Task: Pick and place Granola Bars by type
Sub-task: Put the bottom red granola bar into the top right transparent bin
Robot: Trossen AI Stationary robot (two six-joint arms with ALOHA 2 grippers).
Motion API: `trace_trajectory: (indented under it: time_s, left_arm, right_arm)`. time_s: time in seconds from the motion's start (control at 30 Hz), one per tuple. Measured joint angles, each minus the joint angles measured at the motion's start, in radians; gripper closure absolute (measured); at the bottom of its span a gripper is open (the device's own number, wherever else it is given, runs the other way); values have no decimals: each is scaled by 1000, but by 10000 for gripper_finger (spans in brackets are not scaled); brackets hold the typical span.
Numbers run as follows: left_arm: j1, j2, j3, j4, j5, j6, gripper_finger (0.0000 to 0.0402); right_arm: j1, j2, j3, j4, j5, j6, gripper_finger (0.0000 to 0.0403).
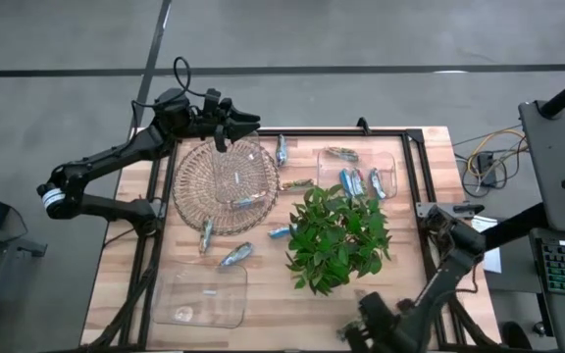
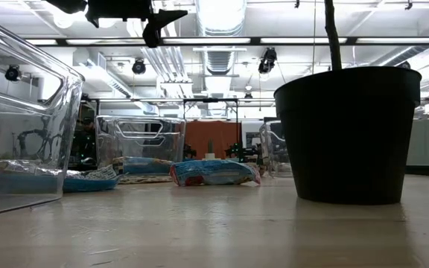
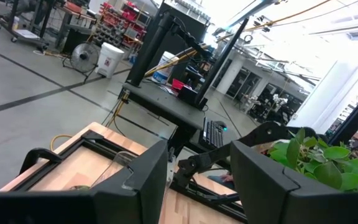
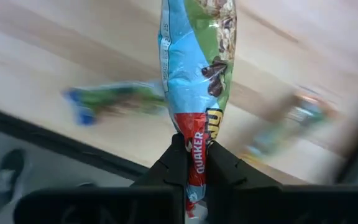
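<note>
Several foil-wrapped granola bars lie flat on the wooden table: one (image 1: 235,255) near the middle, one (image 1: 282,149) at the far edge, some (image 1: 361,182) in the far clear container. My right gripper (image 4: 194,155) is at the table's near edge (image 1: 366,326), right of the middle. It is shut on a bar with a blue, green and red wrapper (image 4: 194,68). My left gripper (image 1: 227,127) stands open and high over the far rim of a wire basket (image 1: 224,184), with nothing between its fingers (image 3: 148,174). My right gripper pinches the bar's red-printed end (image 4: 196,144) between its two fingers. They come from above, pointing down. The bar sticks out sideways from them, clear of the table.
A leafy plant (image 1: 339,235) in a black pot (image 2: 348,134) stands right of the middle. A clear container (image 1: 202,296) sits at the near left, and another (image 1: 356,169) at the far right. One bar (image 1: 250,201) lies in the basket. Loose bars (image 2: 214,172) lie between them.
</note>
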Motion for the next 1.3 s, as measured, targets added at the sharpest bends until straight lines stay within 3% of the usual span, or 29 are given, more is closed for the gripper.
trace_trajectory:
  time_s: [0.17,0.73,1.0,1.3]
  left_arm:
    - [0,0,0,0,0,0,244]
    - [0,0,0,-13,0,0,244]
    - [0,0,0,-14,0,0,244]
    - [0,0,0,-14,0,0,244]
  right_arm:
    - [28,-66,-35,-120,-3,40,386]
    - [4,-466,-572,-110,5,61,386]
    - [-141,-666,-790,-109,40,40,389]
    - [-456,-906,-940,-117,124,-106,393]
